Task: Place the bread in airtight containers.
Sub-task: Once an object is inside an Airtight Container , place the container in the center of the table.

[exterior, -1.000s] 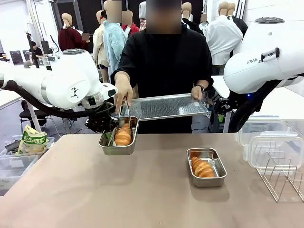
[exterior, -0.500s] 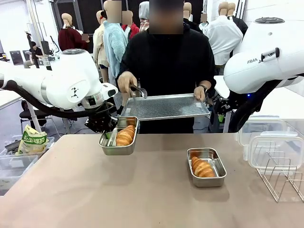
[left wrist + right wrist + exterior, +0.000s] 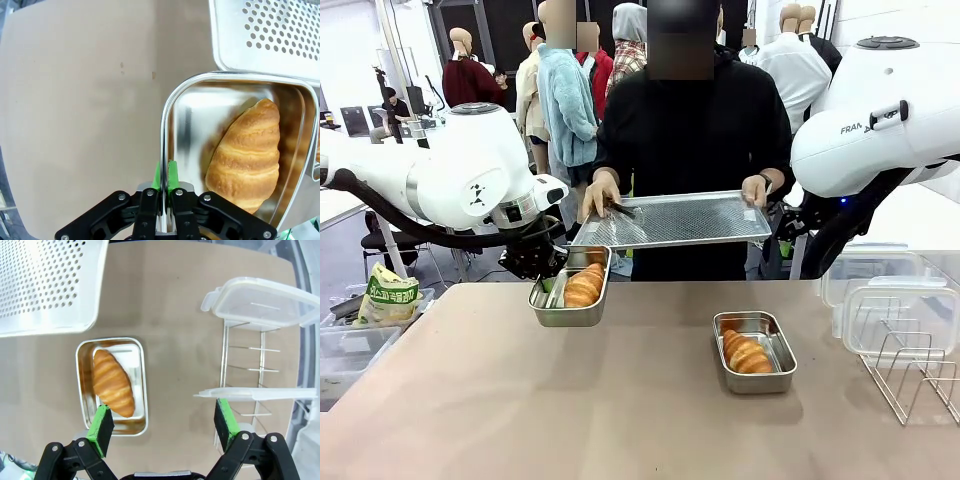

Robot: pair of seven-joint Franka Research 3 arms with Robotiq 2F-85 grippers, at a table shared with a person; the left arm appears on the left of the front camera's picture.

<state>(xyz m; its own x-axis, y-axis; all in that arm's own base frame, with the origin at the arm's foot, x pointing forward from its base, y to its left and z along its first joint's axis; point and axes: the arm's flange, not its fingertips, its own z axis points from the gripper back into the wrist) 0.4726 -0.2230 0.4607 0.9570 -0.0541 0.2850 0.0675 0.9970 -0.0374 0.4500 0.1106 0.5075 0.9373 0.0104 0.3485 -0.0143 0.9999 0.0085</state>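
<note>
**Tongs lifted from pan, back over the tray**

Since a second ago, the person's hand [image 3: 603, 192] has come up from the left pan [image 3: 565, 316] and now holds the tongs [image 3: 621, 210] at the big tray [image 3: 690, 220]. One croissant [image 3: 583, 285] lies in that pan. The left tool [image 3: 165, 182] is clenched on its rim. The other croissant [image 3: 747, 352] lies in the right pan [image 3: 757, 383] on the worktop [image 3: 620, 410]. The right tool [image 3: 162, 412] is released, high above it.

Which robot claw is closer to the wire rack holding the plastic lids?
Right. The right gripper hangs open over the worktop between the right pan and the wire rack; the left gripper is across the table, clamped on a pan by its rim.
</note>
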